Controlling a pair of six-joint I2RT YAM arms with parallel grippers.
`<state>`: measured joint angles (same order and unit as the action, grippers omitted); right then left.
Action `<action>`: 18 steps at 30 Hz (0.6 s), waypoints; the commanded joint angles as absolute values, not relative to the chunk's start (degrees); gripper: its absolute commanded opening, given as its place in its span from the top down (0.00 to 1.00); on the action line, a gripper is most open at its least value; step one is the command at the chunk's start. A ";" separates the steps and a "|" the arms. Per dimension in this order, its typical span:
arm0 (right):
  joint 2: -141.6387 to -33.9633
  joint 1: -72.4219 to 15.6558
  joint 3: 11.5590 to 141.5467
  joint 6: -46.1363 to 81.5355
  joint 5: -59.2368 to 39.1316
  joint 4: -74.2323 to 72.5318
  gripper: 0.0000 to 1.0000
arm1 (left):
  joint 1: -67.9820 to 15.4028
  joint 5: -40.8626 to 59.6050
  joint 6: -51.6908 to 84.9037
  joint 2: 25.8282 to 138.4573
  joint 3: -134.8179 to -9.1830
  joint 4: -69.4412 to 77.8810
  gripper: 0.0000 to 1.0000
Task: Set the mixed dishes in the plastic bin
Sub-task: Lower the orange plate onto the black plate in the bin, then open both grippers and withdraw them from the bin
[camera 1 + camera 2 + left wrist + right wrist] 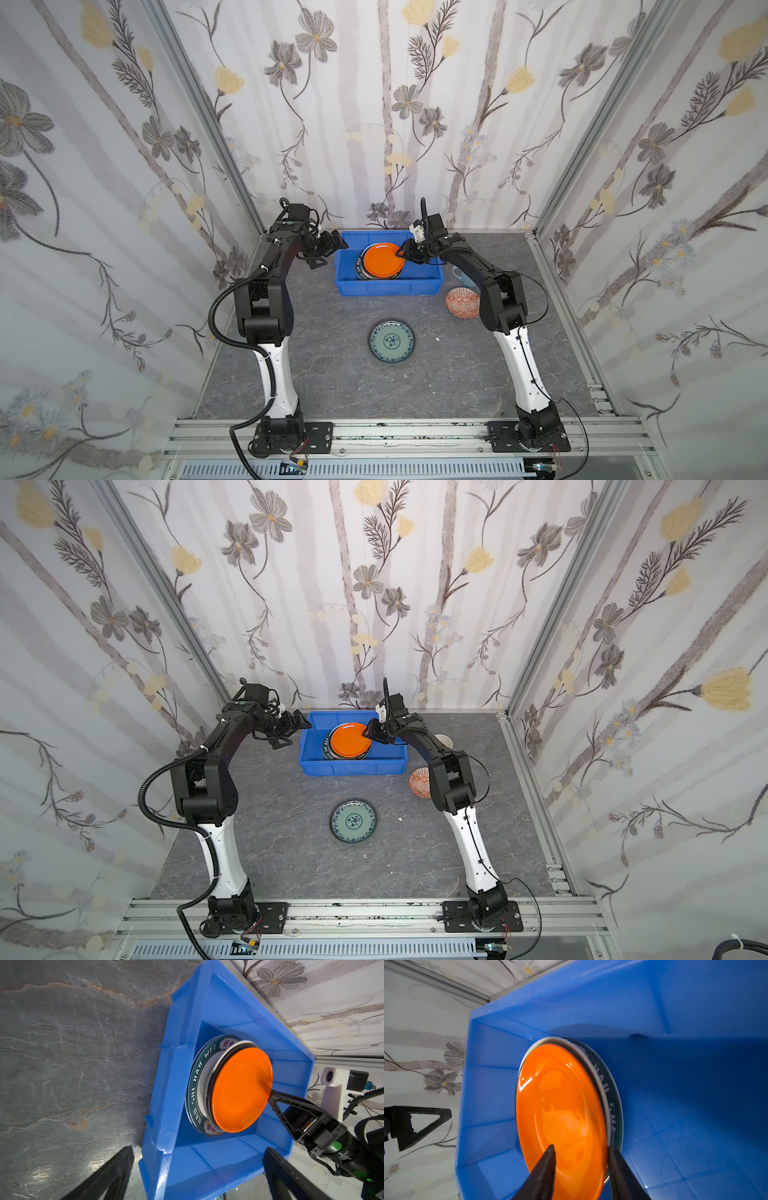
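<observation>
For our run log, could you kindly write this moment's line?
right gripper: open astride orange plate in bin | left gripper: open | teal plate, bowl: pending

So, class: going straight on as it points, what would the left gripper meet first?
Probably the near end wall of the bin, just ahead of the open left gripper; the plates lie beyond. Height is unclear.

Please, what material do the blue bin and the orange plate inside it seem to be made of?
Blue bin: moulded plastic, semi-glossy; its thin walls show ribs and soft highlights.
Orange plate: likely glazed ceramic, perhaps melamine; very glossy, with sharp reflections in the right wrist view.
</observation>
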<state>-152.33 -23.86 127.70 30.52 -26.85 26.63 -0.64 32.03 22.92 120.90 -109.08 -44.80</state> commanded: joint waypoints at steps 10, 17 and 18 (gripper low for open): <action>-151.29 -24.24 127.86 29.42 -25.70 28.64 0.78 | -0.53 33.19 22.02 121.33 -109.12 -44.91 0.00; -152.13 -24.61 127.88 30.49 -25.89 27.99 0.80 | -0.49 33.48 21.97 121.64 -109.22 -45.02 0.00; -152.03 -24.56 127.88 30.66 -25.60 28.03 0.80 | -0.35 33.49 21.97 121.64 -109.16 -45.09 0.00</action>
